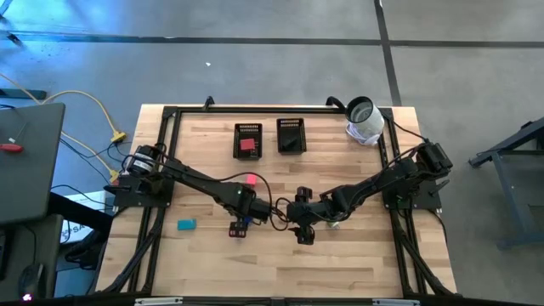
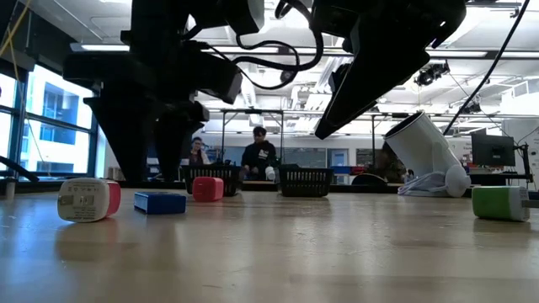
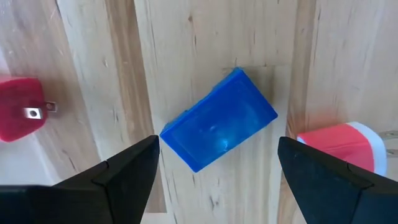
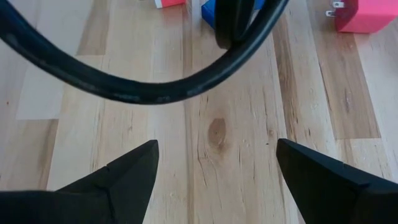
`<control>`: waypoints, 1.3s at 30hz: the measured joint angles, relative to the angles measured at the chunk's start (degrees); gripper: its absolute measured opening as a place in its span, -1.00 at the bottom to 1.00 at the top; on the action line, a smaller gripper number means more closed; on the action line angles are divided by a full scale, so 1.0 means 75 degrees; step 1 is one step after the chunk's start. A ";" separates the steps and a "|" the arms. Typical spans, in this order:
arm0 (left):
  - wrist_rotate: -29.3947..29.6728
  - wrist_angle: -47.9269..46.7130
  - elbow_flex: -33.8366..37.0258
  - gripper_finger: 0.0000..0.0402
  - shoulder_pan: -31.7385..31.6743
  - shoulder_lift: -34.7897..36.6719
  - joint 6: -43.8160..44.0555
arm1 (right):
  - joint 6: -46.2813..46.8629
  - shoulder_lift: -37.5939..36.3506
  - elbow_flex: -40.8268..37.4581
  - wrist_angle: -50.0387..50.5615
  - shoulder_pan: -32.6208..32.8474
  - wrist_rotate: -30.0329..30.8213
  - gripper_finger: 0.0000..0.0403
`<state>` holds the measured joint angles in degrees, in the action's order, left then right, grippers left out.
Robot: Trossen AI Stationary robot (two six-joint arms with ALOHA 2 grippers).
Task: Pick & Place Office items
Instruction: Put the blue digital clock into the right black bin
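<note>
The left gripper (image 3: 217, 171) is held low over the middle of the wooden table (image 1: 340, 263), and its two fingers are spread wide. A blue block (image 3: 219, 119) is seen lying flat on the wood between those fingers, but it is not touched by them. Near the blue block, a red-and-white piece (image 3: 339, 144) is found on one side and a red plug piece (image 3: 18, 115) on the other.

The right gripper (image 4: 217, 168) is held close by, near the table's middle, and its fingers are spread wide too. Only bare wood is seen between them. A pink plug piece (image 4: 364, 15) is seen farther off on the wood.

A teal block (image 1: 186, 224) is left alone toward the left side. A green piece (image 2: 499, 203) is seen in the low view. A red piece (image 1: 247, 144) is kept inside the left mesh tray (image 1: 247, 129). The other mesh tray (image 1: 291, 135) is set just beside it. A white cylinder (image 1: 364, 117) is placed at the far right corner.
</note>
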<state>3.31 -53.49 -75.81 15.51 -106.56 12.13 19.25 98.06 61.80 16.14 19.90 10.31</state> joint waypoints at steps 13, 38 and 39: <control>0.0000 0.0424 0.0000 0.59 0.0000 0.0000 -0.0643 | 0.0020 0.0001 0.0000 -0.0002 -0.0003 0.0029 0.56; -0.0227 0.0495 0.0326 0.59 0.0003 -0.0006 -0.0390 | 0.0055 0.0002 0.0002 -0.0011 -0.0003 0.0029 0.56; -0.0227 0.0520 0.0326 0.59 0.0003 -0.0006 -0.0447 | 0.0055 0.0002 0.0001 -0.0014 -0.0003 0.0029 0.56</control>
<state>1.61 -49.60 -73.36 15.53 -106.61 8.77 19.66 98.08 61.81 16.03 19.88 10.52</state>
